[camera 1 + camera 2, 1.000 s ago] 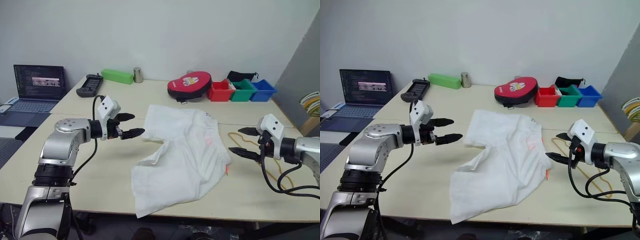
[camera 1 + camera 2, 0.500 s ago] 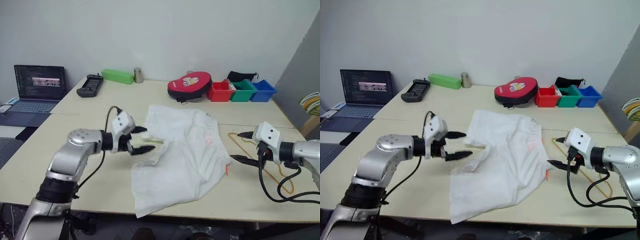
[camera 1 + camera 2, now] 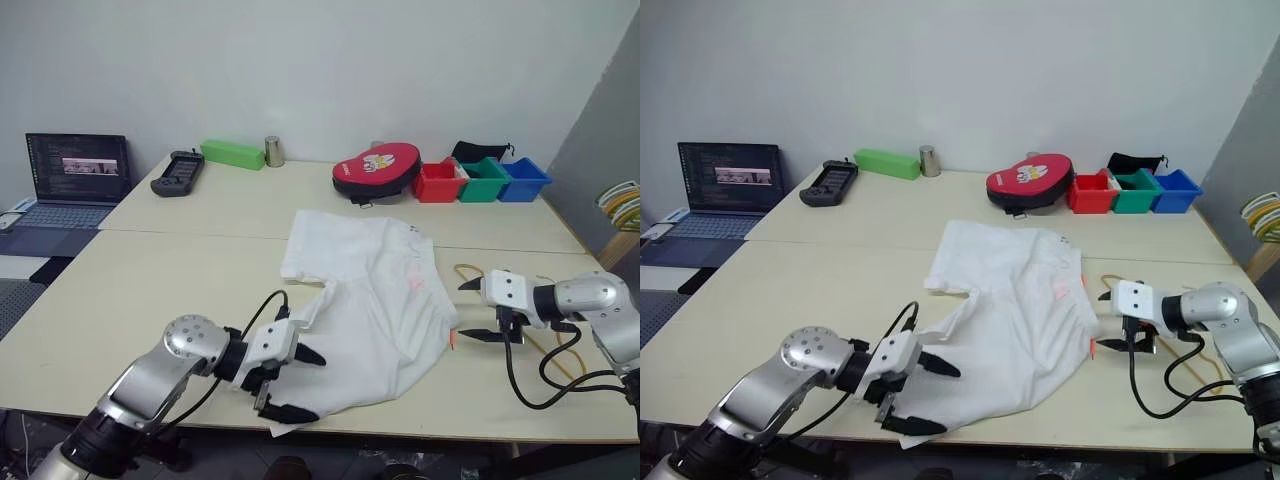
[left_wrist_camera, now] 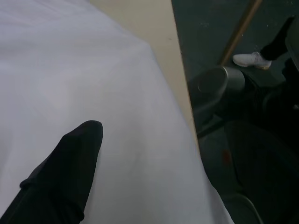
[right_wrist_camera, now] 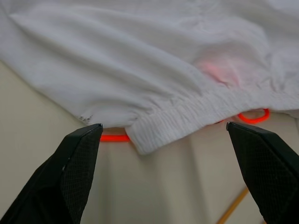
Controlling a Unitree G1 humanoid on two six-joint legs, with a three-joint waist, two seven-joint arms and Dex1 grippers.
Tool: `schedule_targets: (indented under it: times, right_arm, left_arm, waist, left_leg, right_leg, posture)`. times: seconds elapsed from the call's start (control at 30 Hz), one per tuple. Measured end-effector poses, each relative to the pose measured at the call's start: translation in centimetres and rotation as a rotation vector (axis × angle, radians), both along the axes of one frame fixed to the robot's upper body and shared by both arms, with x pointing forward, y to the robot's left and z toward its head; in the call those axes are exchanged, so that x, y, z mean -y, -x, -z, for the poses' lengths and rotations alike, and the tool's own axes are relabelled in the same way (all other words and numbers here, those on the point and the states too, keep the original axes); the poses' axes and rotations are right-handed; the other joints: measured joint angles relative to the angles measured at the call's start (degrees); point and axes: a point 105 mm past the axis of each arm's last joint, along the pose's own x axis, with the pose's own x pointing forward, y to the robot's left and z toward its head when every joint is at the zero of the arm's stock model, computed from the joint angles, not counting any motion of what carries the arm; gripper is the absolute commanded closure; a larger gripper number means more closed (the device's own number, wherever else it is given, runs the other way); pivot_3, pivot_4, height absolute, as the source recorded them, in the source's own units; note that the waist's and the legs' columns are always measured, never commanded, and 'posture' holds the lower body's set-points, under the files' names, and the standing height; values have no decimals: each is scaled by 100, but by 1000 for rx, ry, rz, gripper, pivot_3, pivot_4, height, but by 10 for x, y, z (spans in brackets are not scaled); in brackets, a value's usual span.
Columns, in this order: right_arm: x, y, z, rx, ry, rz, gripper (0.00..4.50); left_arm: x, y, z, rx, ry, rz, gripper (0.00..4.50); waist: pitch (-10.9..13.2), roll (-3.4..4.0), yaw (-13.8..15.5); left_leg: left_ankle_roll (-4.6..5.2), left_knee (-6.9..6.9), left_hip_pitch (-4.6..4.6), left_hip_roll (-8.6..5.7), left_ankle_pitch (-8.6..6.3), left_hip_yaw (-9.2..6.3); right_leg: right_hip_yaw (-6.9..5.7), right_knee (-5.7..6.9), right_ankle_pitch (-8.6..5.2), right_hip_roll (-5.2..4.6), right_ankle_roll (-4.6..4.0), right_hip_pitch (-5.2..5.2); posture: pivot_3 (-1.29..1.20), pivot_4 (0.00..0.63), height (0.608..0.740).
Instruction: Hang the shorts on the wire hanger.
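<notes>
Right wrist view frames the right gripper [image 5: 166,161] with its two black fingers [image 5: 70,172] spread wide and empty, aimed at the elastic waistband corner of the shorts [image 5: 154,88], where the orange-red cord [image 5: 254,116] pokes out from under the hem; nothing is touched yet. From the head camera, that gripper [image 3: 468,312] hangs just off the garment's 3 o'clock edge, with the wire hanger [image 3: 545,345] lying flat on the table [image 3: 130,290] partly behind it, its yellow-tan wire running out toward 4 o'clock. Across the cloth, the left gripper [image 3: 297,383] is also spread wide and empty, one finger above the fabric and one at the near corner, at about 7 o'clock of the shorts [image 3: 365,300], close to the table's front edge. The garment lies mostly flat in the middle of the table, spread out with some wrinkles. Judged from this, the job has barely begun: neither the shorts nor the hanger is in hand, and grasping, lifting, and threading or draping the cloth over the wire all remain. Bins [image 3: 485,180] and a laptop [image 3: 75,170] sit well apart at 12 and 10 o'clock.
</notes>
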Motion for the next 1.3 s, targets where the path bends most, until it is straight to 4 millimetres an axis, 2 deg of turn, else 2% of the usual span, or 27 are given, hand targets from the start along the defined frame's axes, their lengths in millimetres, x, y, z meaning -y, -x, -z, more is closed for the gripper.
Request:
schedule_targets:
  times: [0.1, 0.3, 0.4, 0.43, 0.5, 0.53, 0.67, 0.87, 1.03, 1.13, 1.3]
  right_arm:
    - [-4, -7, 10, -6, 50, -66, 0]
    - [-8, -23, 12, 32, 104, -136, 0]
    - [-10, -23, 20, 21, 128, -172, 0]
    - [-11, -23, 22, 18, 131, -182, 183]
    - [-11, -23, 23, 12, 131, -192, 482]
    - [-11, -23, 23, 10, 131, -194, 753]
    - [-11, -23, 24, 0, 128, -196, 1576]
    - [-10, -24, 27, 0, 124, -184, 3240]
    - [-5, -26, 30, 7, 136, -159, 4447]
    - [-5, -27, 28, 13, 131, -148, 4500]
    - [-9, -12, 19, -26, 86, -146, 4500]
  left_arm:
    - [1, 10, 14, 12, -8, 29, 52]
    - [-1, 5, 29, 132, -44, 42, 52]
    - [-2, 3, 35, 169, -50, 38, 52]
    - [-2, 2, 36, 171, -49, 35, 17]
    - [-3, -1, 36, 174, -50, 22, 394]
    - [-4, -2, 36, 175, -51, 18, 458]
    - [-5, -5, 36, 148, -42, 7, 1240]
    - [-13, -22, 33, 158, -54, -48, 2677]
    - [-20, -33, 30, 175, -65, -94, 3788]
    - [-23, -42, 26, 195, -69, -116, 4464]
    - [-40, -57, 12, 231, -102, -175, 4464]
  waist:
    - [3, 8, -2]
    - [2, 12, 13]
    - [3, 17, 29]
    - [3, 21, 33]
    - [-1, 27, 37]
    - [-2, 29, 37]
    - [-6, 37, 28]
    - [-8, 40, 23]
    - [-8, 40, 28]
    - [-8, 40, 28]
    - [-8, 40, 50]
  left_leg:
    - [0, 1, 6, 1, 0, 11]
    - [0, -1, 12, 2, 0, 14]
    - [0, -2, 9, 2, 0, 10]
    - [0, -2, 9, 1, 0, 10]
    - [0, -2, 9, -1, 0, 9]
    - [0, -2, 9, -1, 0, 9]
    - [0, -2, 11, -1, 1, 9]
    - [0, 0, 12, -3, 1, 6]
    - [0, 0, 12, -3, 1, 4]
    - [0, 0, 12, -4, 1, 4]
    - [1, -1, 5, -4, 0, -19]
  right_leg:
    - [4, 2, -5, -5, -8, 1]
    - [1, 5, -7, -9, -13, 2]
    - [-5, 8, -8, -13, -14, 0]
    - [-5, 8, -8, -14, -14, 0]
    - [-6, 9, -7, -15, -13, 1]
    - [-6, 10, -7, -15, -13, 1]
    - [-8, 16, -7, -15, -13, 2]
    - [-11, 22, -7, -14, -13, 1]
    - [-13, 27, -8, -14, -14, 0]
    - [-12, 30, -8, -14, -14, 0]
    - [-31, 39, -16, -14, -20, -2]
  posture:
    - [296, 0, 740]
    - [310, 0, 740]
    - [315, 0, 740]
    - [315, 0, 740]
    - [317, 0, 740]
    - [317, 0, 740]
    - [318, 0, 740]
    - [322, 0, 740]
    - [327, 0, 740]
    - [333, 0, 740]
    - [355, 0, 740]
